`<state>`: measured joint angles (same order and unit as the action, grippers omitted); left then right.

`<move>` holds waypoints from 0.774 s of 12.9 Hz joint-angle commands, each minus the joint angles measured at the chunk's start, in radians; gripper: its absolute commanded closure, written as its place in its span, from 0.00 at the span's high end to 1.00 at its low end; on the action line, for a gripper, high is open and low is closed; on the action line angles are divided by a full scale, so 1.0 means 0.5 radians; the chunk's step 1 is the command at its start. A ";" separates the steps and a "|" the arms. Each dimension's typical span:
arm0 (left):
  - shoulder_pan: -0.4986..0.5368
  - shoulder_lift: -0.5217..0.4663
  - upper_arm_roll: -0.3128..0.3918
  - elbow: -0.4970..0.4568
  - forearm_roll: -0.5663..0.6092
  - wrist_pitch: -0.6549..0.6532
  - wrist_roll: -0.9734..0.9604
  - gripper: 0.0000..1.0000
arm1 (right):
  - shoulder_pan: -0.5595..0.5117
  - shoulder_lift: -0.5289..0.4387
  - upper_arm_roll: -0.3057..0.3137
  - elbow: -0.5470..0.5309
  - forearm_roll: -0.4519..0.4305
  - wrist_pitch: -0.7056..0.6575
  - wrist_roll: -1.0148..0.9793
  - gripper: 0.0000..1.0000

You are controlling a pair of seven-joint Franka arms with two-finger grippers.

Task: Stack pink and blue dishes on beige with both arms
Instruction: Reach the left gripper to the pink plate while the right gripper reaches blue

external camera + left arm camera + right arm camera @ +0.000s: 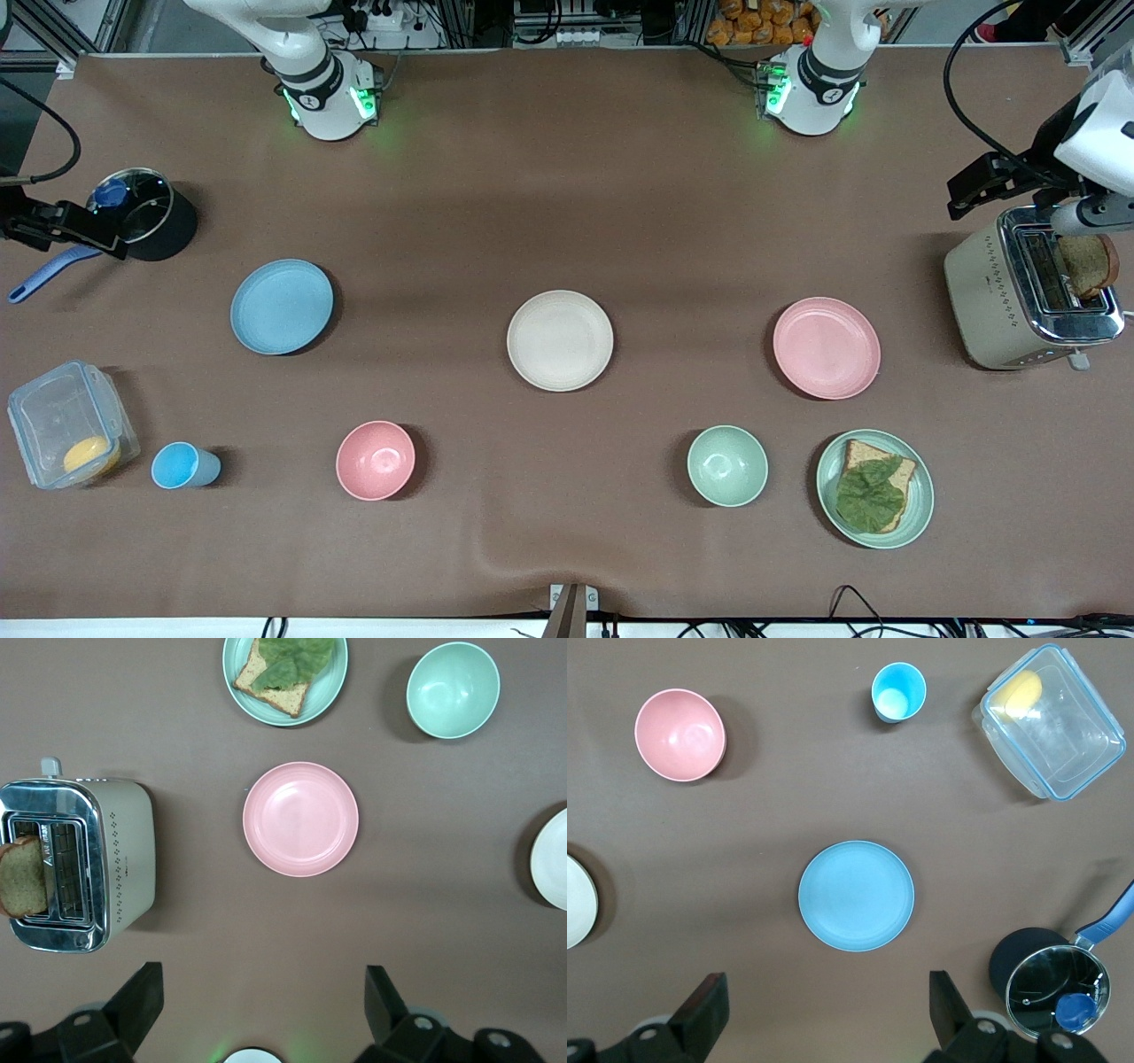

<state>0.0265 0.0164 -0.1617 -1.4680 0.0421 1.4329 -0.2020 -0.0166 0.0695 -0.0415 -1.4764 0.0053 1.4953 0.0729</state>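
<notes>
- Toaster (pixel 1028 292) at the left arm's end of the counter (pixel 567 177), a bread slice (pixel 1085 264) in one slot.
- Nearer the front camera than the toaster: green plate (pixel 917 514) with bread and lettuce (pixel 873 494), green bowl (pixel 727 465) beside it.
- Toward the right arm's end from the toaster: pink bowl (pixel 376 460), blue cup (pixel 182 466), clear container (pixel 66 424), lidded pot (pixel 146 213).

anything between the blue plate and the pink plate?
Only the beige plate, midway between the blue plate and the pink plate; bare table on either side of it, per the front view.
</notes>
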 commanded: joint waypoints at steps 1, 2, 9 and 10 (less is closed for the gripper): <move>0.017 -0.017 -0.005 0.012 -0.111 -0.092 0.042 1.00 | 0.024 0.024 -0.018 0.044 0.029 -0.018 0.014 1.00; 0.021 -0.005 0.010 0.012 -0.160 -0.095 0.036 1.00 | 0.024 0.024 -0.018 0.044 0.029 -0.018 0.014 1.00; 0.085 0.102 0.017 -0.532 0.008 0.596 0.103 1.00 | 0.024 0.024 -0.018 0.044 0.029 -0.024 0.011 1.00; 0.091 0.102 0.020 -0.704 0.008 0.801 0.100 1.00 | 0.021 0.024 -0.018 0.044 0.032 -0.021 0.002 1.00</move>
<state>0.0479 0.0960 -0.1473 -1.6673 0.0297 1.6946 -0.1724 -0.0161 0.0704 -0.0415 -1.4761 0.0053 1.4953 0.0729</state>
